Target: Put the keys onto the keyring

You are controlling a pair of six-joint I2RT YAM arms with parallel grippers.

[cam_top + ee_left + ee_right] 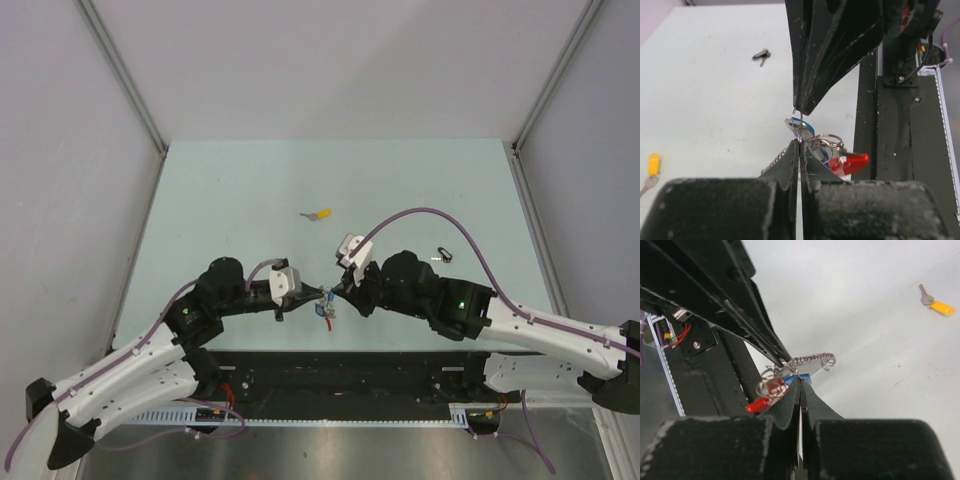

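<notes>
Nearest me is the left arm (130, 365), bolted at the front edge and bent in toward the middle. The left tool (312, 300) is clenched on the near side of the keyring (798, 125), high over the front of the worktop (250, 190). The blue key (809, 131) sits right against the ring, with the chain (771, 164) and a red piece (856, 161) trailing off it. Can't tell if that key's actually threaded on.

Further back in the middle, the yellow key (320, 214) lies loose. Then there's the right tool (333, 292), also pinched tight, on the ring's far side by the look of it. My guess is that gripping it from both ends keeps the ring steady so the key can be worked round the split. Way off right sits a key with a black tag (443, 253).
</notes>
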